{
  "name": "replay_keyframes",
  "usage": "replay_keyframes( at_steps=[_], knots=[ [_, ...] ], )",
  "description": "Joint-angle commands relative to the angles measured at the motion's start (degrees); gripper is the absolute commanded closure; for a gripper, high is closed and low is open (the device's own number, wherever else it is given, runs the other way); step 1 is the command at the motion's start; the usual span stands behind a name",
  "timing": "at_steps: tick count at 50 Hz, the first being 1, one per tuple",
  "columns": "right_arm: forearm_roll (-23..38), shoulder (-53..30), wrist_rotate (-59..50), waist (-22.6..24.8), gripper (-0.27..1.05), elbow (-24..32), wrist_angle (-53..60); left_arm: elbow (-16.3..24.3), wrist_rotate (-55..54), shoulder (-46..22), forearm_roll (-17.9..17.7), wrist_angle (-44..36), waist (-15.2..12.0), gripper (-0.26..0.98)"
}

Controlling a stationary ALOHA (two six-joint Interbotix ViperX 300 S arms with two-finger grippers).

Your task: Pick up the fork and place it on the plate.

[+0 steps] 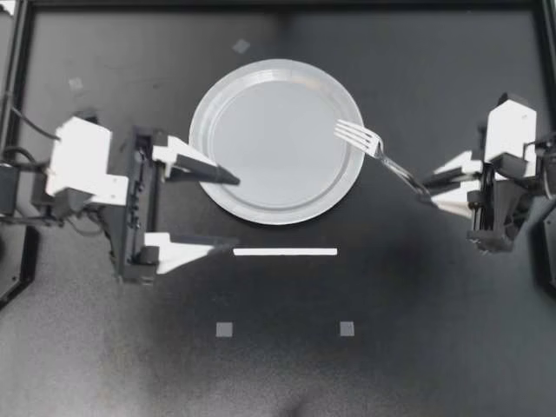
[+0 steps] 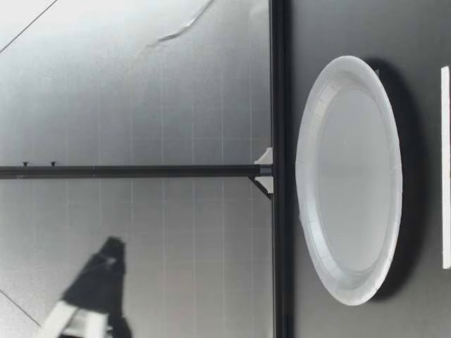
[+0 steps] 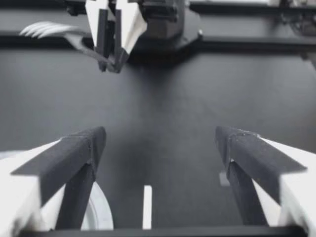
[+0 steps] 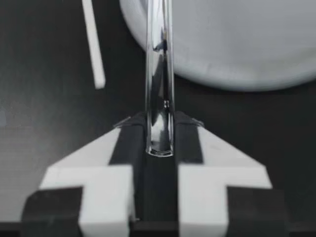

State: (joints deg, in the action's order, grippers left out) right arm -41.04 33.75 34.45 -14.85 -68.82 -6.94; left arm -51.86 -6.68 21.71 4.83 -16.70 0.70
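The right gripper (image 1: pixel 426 193) clamps the fork (image 1: pixel 373 146) by the end of its handle, the tines reaching over the right rim of the plate (image 1: pixel 203 104), clear of the table. The left gripper (image 1: pixel 235 211) sits wide and holds nothing, one finger over the plate's left edge, the other just beside a white strip (image 1: pixel 285 252).
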Motion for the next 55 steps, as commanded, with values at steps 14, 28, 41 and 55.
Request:
replay_keyframes(
  at_steps=[14,28,41,55],
  knots=[
    [1.2,-11.6,-13.8,-0.4,0.71,1.8,-8.2,2.1,0.2,-1.1,0.1,-5.0,1.8,-0.12],
    [1.8,-15.2,-20.8,-0.4,0.71,5.8,-15.5,1.1,0.1,-1.3,0.2,-5.1,2.2,-0.12],
    [16.2,-15.0,-36.4,-1.8,0.71,10.9,-25.2,1.0,0.2,-2.4,0.2,-5.8,2.2,-0.12],
    [36.3,-20.4,-54.0,-2.8,0.71,16.0,-33.0,0.4,0.3,-2.7,0.2,-7.0,3.2,-0.12]
  ],
)
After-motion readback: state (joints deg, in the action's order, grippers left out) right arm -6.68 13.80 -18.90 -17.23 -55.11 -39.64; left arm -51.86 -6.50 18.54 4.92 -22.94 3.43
